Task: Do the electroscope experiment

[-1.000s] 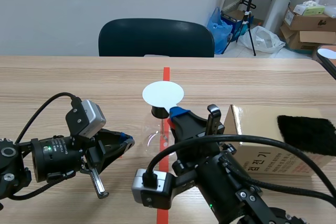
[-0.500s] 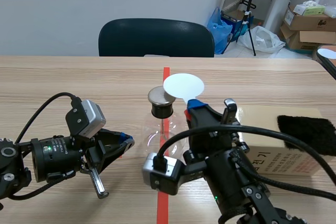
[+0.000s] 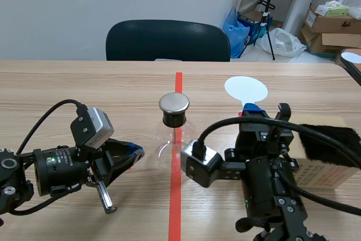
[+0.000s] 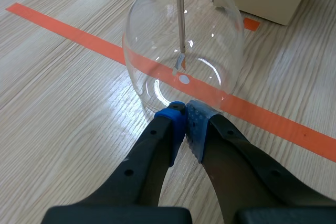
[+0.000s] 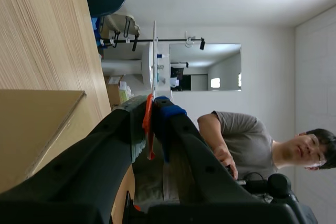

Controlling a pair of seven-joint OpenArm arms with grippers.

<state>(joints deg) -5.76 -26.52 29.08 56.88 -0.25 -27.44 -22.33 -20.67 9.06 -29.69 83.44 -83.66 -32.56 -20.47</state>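
— The right end effector point(image 5: 151, 109) is clamped on the white disc point(image 3: 246, 90), held up right of centre. The left end effector point(image 4: 184, 115) is closed on nothing, tips at the flask point(image 3: 174, 140), mid-frame on the surface point(image 3: 84, 83).
— So the disc isn't at the cap point(image 3: 174, 103); that's what's left, I'd say. The foil point(image 4: 180, 61) inside is too small to read.

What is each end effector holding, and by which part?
The right end effector grips the white disc paddle by its orange handle. The left end effector is shut on nothing beside the glass flask.
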